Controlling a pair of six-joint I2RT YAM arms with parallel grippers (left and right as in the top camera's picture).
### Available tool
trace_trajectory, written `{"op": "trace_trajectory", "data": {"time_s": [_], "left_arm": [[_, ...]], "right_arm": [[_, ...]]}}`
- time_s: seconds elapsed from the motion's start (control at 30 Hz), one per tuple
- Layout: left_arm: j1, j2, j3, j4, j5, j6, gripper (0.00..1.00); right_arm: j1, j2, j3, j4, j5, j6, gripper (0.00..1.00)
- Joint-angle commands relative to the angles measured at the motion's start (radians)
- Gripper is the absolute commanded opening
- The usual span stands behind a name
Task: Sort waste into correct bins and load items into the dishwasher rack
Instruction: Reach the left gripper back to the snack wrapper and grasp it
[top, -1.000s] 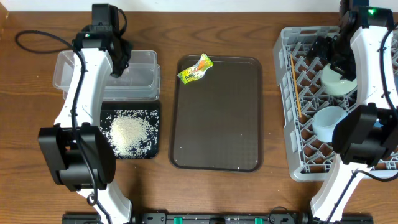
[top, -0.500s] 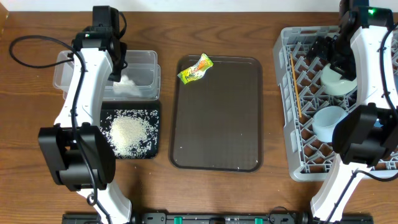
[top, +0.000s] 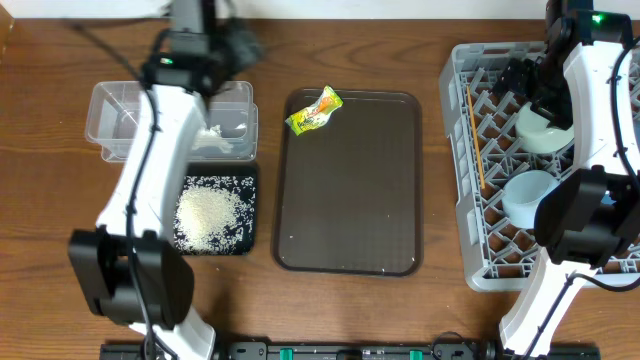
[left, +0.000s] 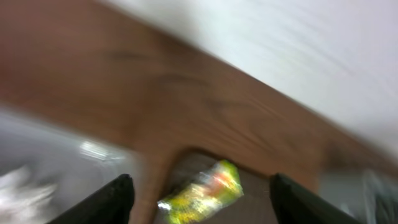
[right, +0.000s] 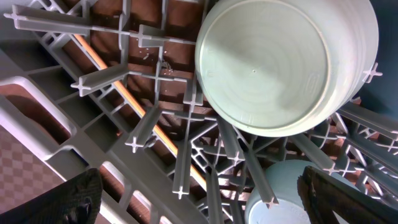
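L gripper (top: 243, 45): open, nothing between fingers; up near far table edge, just past the clear tub (top: 105, 125); blurred in overhead.
R gripper (right: 202, 202): open wide, empty; hangs over the rack (top: 455, 170), above a mint bowl (right: 283, 62) and the stick (right: 124, 93).
Target (my call): wrapper (top: 314, 110), the only waste not in a bin yet.
Wrapper loc: on the brown serving tray (top: 350, 240), far-left corner, right at the rim.
Key relation: wrapper lies to the L gripper's right and back toward the robot's side of the table; near, not touching. In the L wrist view it sits ahead, roughly centred between the two fingers (left: 115, 199).
Long axis: diagonal, near-left to far-right in overhead; jaws prob. need to close across the short side.
Nearer arm: L by far; R is well apart, across the whole tray.
Other waste: tissue (top: 215, 135) in clear tub; rice (top: 210, 215) piled in the black tray (top: 250, 175).
Next move needs (judgement): swing right, drop down, wrist turned square to that diagonal.
Risk: thin, crumpled foil could slide on the smooth tray.
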Motion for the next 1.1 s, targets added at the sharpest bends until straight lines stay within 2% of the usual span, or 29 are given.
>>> {"op": "trace_trajectory", "data": {"time_s": [0.0,0.17,0.27,0.37,0.67,1.07], "left_arm": [[-0.119,-0.004,0.002,0.018,0.061,0.372,0.74],[-0.23,0.092,0.002,0.032,-0.066,0.586,0.76],[-0.264,0.164,0.002,0.051,-0.193,0.587,0.76],[-0.278,0.234,0.002,0.066,-0.247,0.59,0.76],[-0.285,0.383,0.002,0.072,-0.248,0.674,0.74],[-0.29,0.461,0.002,0.073,-0.248,0.677,0.71]], "right_arm": [[-0.002,-0.032,0.001,-0.001,0.001,0.011,0.99],[-0.002,-0.032,0.001,-0.001,0.001,0.011,0.99],[-0.002,-0.032,0.002,-0.001,0.001,0.011,0.99],[-0.002,-0.032,0.001,-0.001,0.001,0.011,0.99],[-0.001,-0.032,0.001,-0.001,0.001,0.011,0.99],[-0.001,-0.032,0.001,-0.001,0.001,0.011,0.99]]}}
